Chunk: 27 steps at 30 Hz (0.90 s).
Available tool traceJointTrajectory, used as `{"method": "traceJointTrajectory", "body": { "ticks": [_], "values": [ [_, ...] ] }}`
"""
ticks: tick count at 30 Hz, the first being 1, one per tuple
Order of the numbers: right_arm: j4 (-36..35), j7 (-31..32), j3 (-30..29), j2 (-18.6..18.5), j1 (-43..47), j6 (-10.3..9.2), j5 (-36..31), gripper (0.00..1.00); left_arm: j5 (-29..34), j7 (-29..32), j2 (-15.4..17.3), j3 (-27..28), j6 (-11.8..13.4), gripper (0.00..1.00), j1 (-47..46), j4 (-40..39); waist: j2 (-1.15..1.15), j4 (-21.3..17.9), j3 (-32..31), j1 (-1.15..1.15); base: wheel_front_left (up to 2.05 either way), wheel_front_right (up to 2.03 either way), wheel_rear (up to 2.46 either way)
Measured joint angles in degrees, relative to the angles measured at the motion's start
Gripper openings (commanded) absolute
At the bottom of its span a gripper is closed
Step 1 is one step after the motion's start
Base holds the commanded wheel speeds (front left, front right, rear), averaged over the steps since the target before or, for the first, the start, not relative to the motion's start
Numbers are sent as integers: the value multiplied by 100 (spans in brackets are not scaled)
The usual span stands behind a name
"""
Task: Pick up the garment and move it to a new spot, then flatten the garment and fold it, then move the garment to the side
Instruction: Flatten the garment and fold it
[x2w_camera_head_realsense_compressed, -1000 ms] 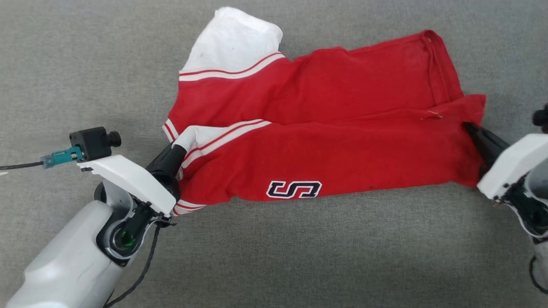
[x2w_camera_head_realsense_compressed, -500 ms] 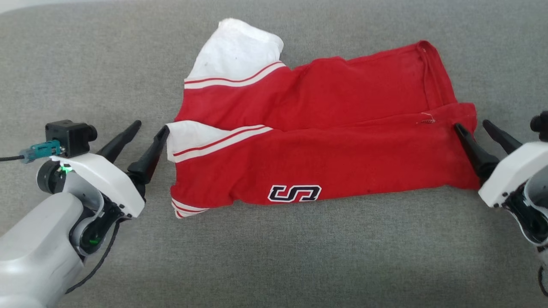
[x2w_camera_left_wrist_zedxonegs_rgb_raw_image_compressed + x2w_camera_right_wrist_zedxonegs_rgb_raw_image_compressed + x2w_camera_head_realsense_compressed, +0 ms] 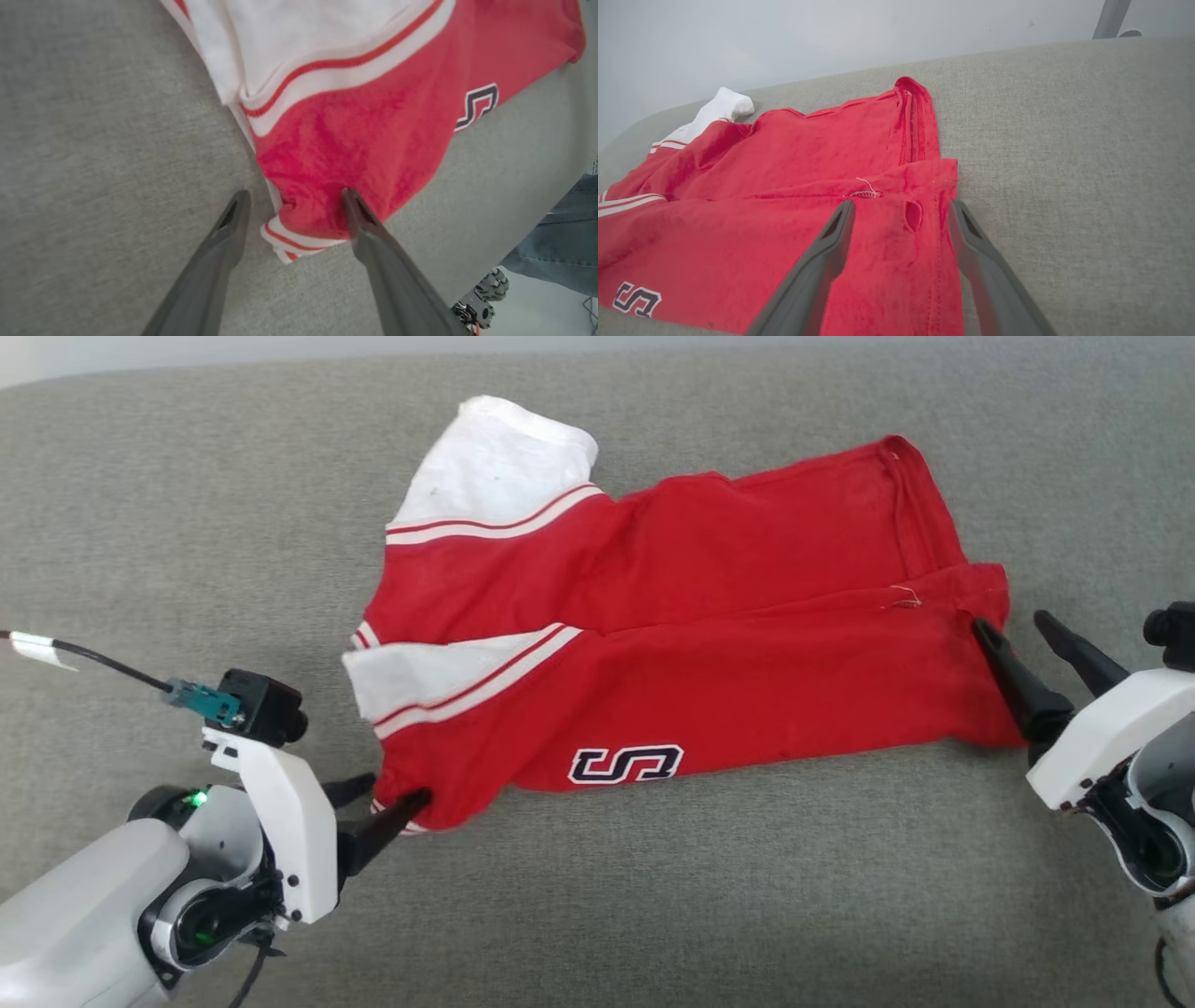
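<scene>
At the near left, the pale left forearm rises from the lower corner, its wrist bent so that the white housing stands upright with a small black wrist camera with a teal plug (image 3: 245,707) on top, and the left tool (image 3: 400,789) points low and sideways at the near left corner of the red sports-jersey shirt with white sleeves (image 3: 709,644). That left tool (image 3: 295,193) is released, fingers spread: one fingertip presses on the red cloth just above the striped cuff trim, and the other rests on the grey fabric-covered bench (image 3: 93,140) beside it, with the corner between them. At the near right, the right arm comes in from the lower corner, angled up and inward, and the right tool (image 3: 1010,619) is likewise released, straddling the shirt's hem edge. In the right wrist view the right tool (image 3: 901,204) has one finger over the red cloth and the other just past the hem over the bench (image 3: 1064,140), with a small hole in the cloth (image 3: 913,215) between them. The shirt (image 3: 784,186) lies on the bench (image 3: 653,896) between the two arms, folded lengthwise, its near layer carrying a white, dark-outlined number print (image 3: 625,763) by the near edge. The far layer shows behind it, ending in a rumpled white sleeve (image 3: 495,457) at the far left. A denim-clad leg (image 3: 551,252) of a person stands beyond the bench edge.
</scene>
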Motion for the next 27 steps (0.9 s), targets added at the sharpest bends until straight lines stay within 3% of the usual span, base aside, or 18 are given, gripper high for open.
{"method": "traceJointTrajectory", "body": {
  "ticks": [7, 8, 9, 10, 14, 21, 27],
  "values": [
    [-38, 35, 37, 87, -57, 0, -8, 100, -391, 571, -153, -12, -37, 100, -69, 375, 0, -202, 126, 0, 0, 0, 0],
    [-36, 59, 54, 85, -79, 0, -18, 100, -423, 610, -183, -14, -73, 73, -94, 449, 0, -229, 137, 0, 0, 0, 0],
    [-30, 73, 77, 75, -95, 0, -60, 100, -428, 622, -207, -13, -115, 4, -124, 533, 0, -253, 146, 0, 0, 0, 0],
    [-23, 99, 113, 52, -108, 0, -102, 100, -431, 637, -224, -11, -154, 0, -142, 610, 0, -272, 151, 0, 0, 0, 0],
    [-3, 270, 236, -59, -118, 0, -201, 100, -430, 576, -318, 7, -219, 0, -175, 795, 0, -301, 150, 0, 0, 0, 0],
    [22, 1149, 651, -422, -241, 0, -367, 100, -319, 399, -471, -26, -334, 0, -216, 950, 0, -217, 136, 0, 0, 0, 0],
    [350, 1778, 970, -448, -501, 0, -288, 100, -190, 121, -684, -33, -408, 0, -248, 1103, 0, -46, 168, 0, 0, 0, 0]
  ]
}}
